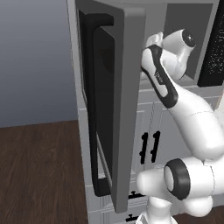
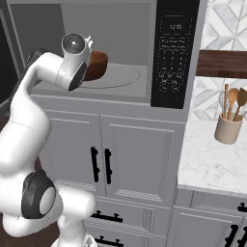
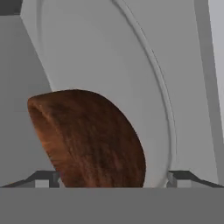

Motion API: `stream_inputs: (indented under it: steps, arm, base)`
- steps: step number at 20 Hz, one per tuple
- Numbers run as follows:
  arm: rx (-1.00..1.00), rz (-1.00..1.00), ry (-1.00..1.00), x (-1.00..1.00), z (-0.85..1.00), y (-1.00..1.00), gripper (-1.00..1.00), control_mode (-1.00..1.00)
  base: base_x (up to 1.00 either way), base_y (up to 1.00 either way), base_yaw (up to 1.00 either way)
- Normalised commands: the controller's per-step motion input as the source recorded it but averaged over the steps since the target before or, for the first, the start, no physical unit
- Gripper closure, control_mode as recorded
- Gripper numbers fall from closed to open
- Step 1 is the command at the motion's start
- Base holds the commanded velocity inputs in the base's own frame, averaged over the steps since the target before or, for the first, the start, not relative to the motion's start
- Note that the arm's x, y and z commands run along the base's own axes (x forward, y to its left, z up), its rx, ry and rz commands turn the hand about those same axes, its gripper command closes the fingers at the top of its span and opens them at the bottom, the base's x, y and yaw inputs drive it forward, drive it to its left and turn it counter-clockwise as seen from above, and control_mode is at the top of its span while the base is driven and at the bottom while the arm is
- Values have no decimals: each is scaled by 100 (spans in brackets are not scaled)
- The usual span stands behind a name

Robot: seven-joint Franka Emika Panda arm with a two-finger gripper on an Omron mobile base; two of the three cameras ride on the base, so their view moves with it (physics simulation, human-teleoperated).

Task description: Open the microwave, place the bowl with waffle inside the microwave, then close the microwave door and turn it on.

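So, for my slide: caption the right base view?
Reddish-brown round bowl sits inside the open grey microwave, beside the white arm's wrist.

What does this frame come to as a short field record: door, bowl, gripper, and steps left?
microwave door: swung wide open, handle bar facing out
bowl: inside the microwave, on the round turntable
gripper: open, fingertips wide on either side of the bowl, not clamped
waffle: cannot tell, bowl's inside hidden
control strip: untouched, right of the cavity
steps left: withdraw arm, close door, turn on
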Motion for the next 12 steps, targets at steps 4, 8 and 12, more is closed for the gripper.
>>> stream_inputs:
  steps: [4, 8, 12]
  arm:
    - [0, 2, -10, -100, 34, -31, -100, -100]
    - [-1, 6, -1, -100, 48, -30, -100, -100]
    - [-5, 6, 1, -100, 53, -12, -100, -100]
  base:
    - [0, 0, 0]
    - [0, 0, 0]
    - [0, 0, 0]
